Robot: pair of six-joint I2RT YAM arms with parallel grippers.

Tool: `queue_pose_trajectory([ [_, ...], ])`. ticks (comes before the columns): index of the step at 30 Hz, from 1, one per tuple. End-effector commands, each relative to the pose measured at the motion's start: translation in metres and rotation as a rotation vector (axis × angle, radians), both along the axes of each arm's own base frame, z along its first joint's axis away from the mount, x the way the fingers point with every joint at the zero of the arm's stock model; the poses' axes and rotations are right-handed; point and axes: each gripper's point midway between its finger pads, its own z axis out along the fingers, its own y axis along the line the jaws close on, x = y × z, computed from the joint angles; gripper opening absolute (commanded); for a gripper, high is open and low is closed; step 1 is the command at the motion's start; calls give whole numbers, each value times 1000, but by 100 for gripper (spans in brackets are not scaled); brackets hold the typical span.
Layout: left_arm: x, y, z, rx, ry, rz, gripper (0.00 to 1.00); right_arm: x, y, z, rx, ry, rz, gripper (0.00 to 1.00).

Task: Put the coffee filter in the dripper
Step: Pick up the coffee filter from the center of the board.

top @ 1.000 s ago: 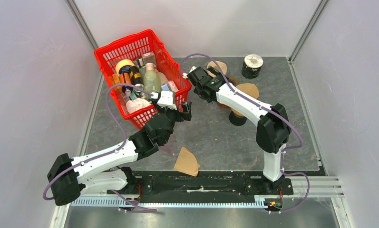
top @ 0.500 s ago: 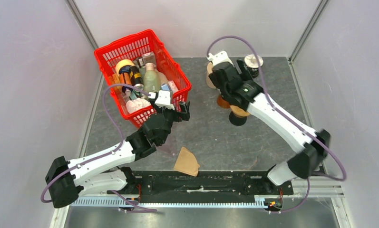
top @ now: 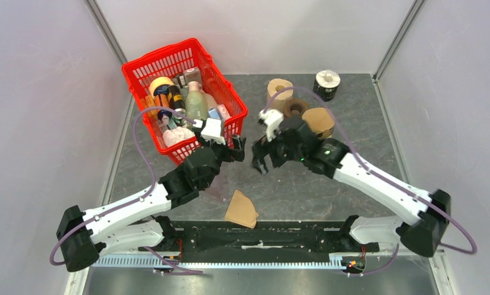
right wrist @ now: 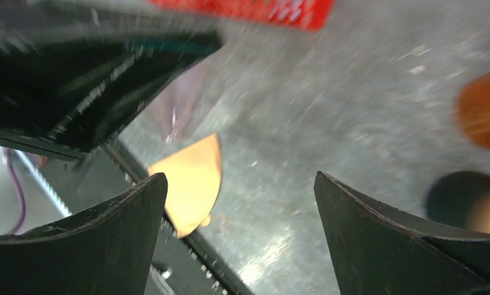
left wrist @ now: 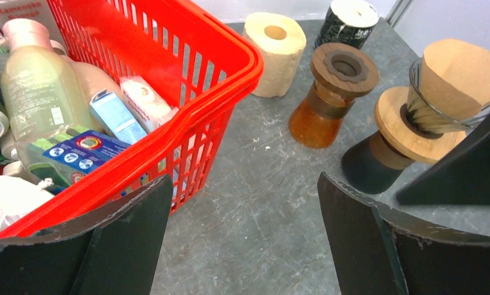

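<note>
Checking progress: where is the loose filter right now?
Top view: the filter lies by the front rail, left of centre, nearer than the left gripper and right gripper.

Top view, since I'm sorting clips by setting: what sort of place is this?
Likely a robot test booth: plain panel walls box in a grey table, two arms bolt to its near rail, and a red basket holds props.

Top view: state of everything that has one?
dripper: upright, paper filter already inside
loose coffee filter: lying flat, untouched
left gripper: open, empty
right gripper: open, empty
basket: upright, filled
amber carafe: upright, top uncovered
</note>
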Motion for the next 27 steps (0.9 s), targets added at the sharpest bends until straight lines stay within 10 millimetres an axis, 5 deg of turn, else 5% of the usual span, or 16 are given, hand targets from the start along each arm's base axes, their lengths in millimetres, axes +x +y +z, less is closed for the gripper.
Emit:
queue_pose_trajectory([
  [1,-6,0,24,-88,21,-19,94,-36,35,-52,-70,120,98,97],
  [7,-15,0,26,-75,75,-61,95,-46,47,-111,-231,64,127,97],
  [12,-8,38,29,-61,95,113,97,-58,59,-145,-259,78,151,97],
  [18,-3,101,25,6,55,439,97,-74,65,-174,-315,77,165,96],
  [27,-2,121,19,81,22,546,97,-102,71,-200,-397,97,248,94],
])
